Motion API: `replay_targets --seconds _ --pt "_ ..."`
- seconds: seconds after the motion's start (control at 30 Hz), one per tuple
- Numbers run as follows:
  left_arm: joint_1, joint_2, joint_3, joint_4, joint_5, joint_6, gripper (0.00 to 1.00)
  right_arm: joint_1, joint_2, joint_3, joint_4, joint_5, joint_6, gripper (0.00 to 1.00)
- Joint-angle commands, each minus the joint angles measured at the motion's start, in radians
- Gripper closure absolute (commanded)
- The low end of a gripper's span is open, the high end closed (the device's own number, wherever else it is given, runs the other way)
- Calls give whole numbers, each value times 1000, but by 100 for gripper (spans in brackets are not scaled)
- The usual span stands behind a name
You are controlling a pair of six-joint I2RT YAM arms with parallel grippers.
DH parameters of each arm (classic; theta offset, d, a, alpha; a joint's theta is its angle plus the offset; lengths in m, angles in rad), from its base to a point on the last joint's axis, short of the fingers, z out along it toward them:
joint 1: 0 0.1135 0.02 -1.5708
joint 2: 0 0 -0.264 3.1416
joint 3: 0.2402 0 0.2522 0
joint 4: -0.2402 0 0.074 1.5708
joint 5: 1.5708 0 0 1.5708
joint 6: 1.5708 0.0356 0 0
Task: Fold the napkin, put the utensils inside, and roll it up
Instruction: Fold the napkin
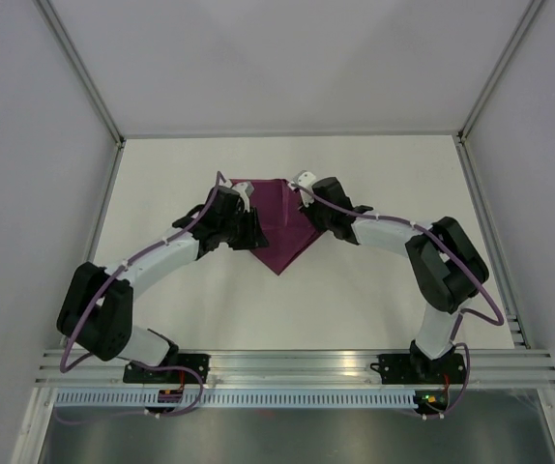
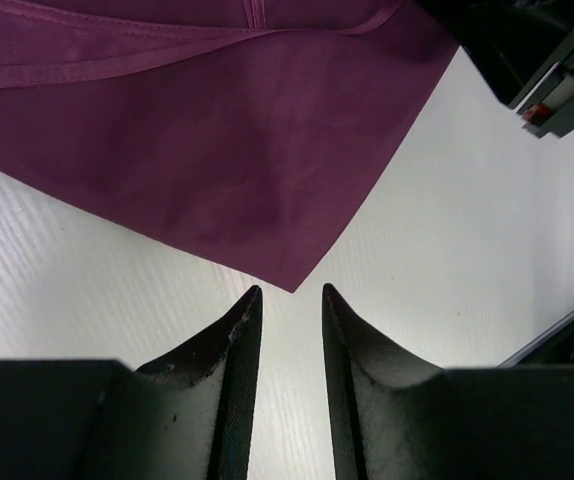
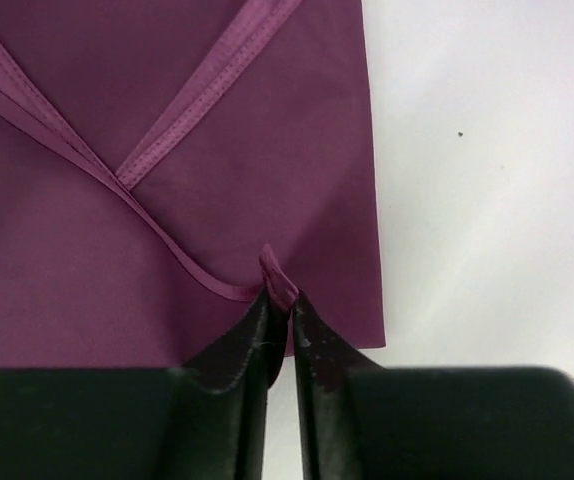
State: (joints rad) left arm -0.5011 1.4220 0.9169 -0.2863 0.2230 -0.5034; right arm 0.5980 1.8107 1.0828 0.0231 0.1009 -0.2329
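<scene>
The right tool [image 3: 279, 300] has its two fingers pressed almost together, pinching a small raised pucker in the hem of the napkin [image 3: 167, 250], close to the cloth's right-hand edge as its wrist camera sees it. The left tool [image 2: 289, 295] stands spread with nothing between its fingers, its tips just short of a pointed corner of the magenta-purple cloth and over the bare white table [image 2: 447, 250]. From above, the folded napkin lies flat between the two tools, mid-table, its point toward the near edge.
</scene>
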Motion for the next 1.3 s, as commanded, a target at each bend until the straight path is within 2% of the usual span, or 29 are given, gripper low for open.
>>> replay_targets --seconds 0.0,0.17,0.27,0.83,1.27 --pt "-19 55 14 84 32 -4 65 -52 12 55 -56 -75 64 79" --pt "-33 124 43 105 32 -10 65 -98 6 71 -89 -138 95 60" --pt "-43 170 68 108 35 -11 65 -113 13 83 -109 -164 106 56" --pt "-113 357 212 121 27 -12 65 -158 62 158 -224 -198 148 56" --pt "-120 446 235 159 27 -32 66 -198 62 235 -351 -277 181 51"
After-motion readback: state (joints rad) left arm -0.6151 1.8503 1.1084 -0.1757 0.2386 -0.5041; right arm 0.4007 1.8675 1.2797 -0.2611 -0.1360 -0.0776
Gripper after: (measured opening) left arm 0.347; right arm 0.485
